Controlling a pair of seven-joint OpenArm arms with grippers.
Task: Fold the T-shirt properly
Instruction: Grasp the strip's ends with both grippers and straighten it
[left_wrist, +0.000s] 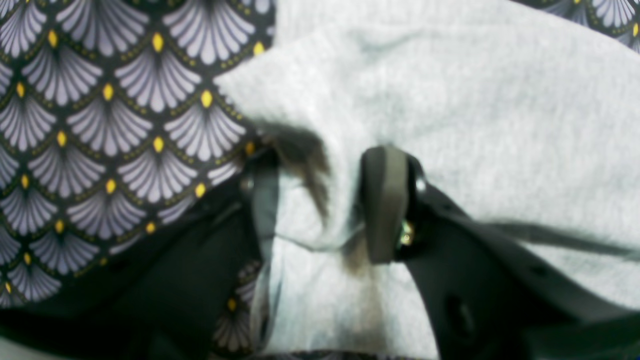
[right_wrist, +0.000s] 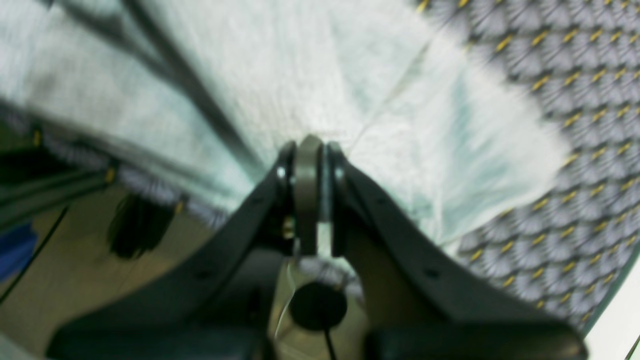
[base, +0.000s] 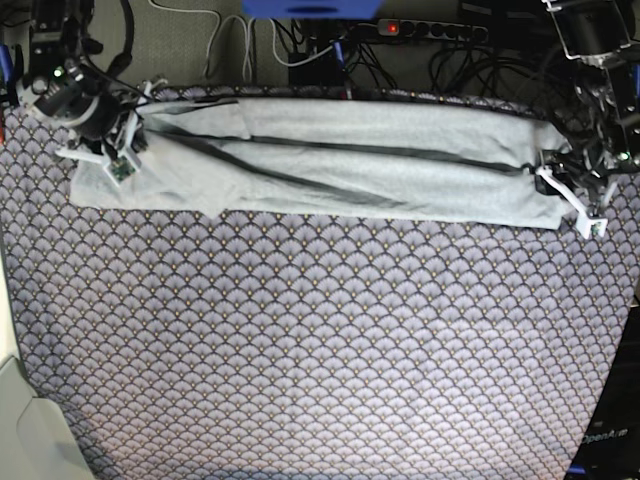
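The light grey T-shirt (base: 380, 170) is stretched in a long band across the far part of the table, with dark crease lines running along it. At its end on the base view's left, my right gripper (base: 118, 160) holds the cloth. In the right wrist view its fingers (right_wrist: 314, 150) are pressed together on the T-shirt's (right_wrist: 300, 65) edge. At the other end, my left gripper (base: 560, 190) is part open at the shirt. In the left wrist view a bunched fold of the T-shirt (left_wrist: 475, 100) sits loosely between the left gripper's (left_wrist: 325, 205) two fingers.
The scallop-patterned tablecloth (base: 320, 350) covers the whole table in front of the shirt. A power strip and cables (base: 430, 30) lie behind the far edge. The floor (right_wrist: 75, 270) shows below the table edge in the right wrist view. A pale surface (base: 30, 430) borders the near left corner.
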